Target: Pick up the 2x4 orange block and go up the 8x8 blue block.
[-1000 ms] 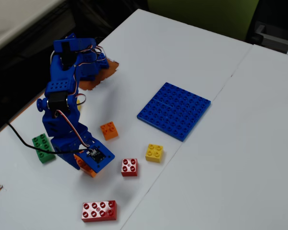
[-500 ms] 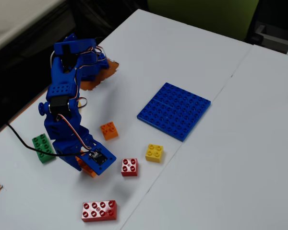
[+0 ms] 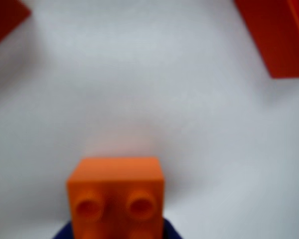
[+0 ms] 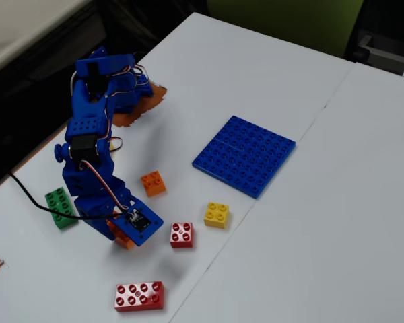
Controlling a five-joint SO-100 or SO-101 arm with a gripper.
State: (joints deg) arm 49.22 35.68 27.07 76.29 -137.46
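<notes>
I had the claw (image 4: 123, 237) down at the table (image 4: 337, 202), and it had clamped on the orange block, though the wrist housing covered the jaws in the fixed view. The 2x4 orange block (image 3: 117, 196) sat between the jaws, end-on in the wrist view with two studs facing the lens and a blue edge of the arm below it; in the fixed view only a sliver of orange (image 4: 124, 239) showed beneath the wrist. I judged the step to be the grasp. To do it well I wanted the jaws square across the narrow width, seated low on the sides, and a straight lift before any swing (a skewed pinch would probably twist the brick out).

The 8x8 blue block (image 4: 244, 155) lay well apart, up and to the right of the claw in the fixed view, with the red square brick (image 4: 182, 234) just to the right of the claw.

The arm (image 4: 87, 148) was folded forward, its wrist pitched steeply down
</notes>
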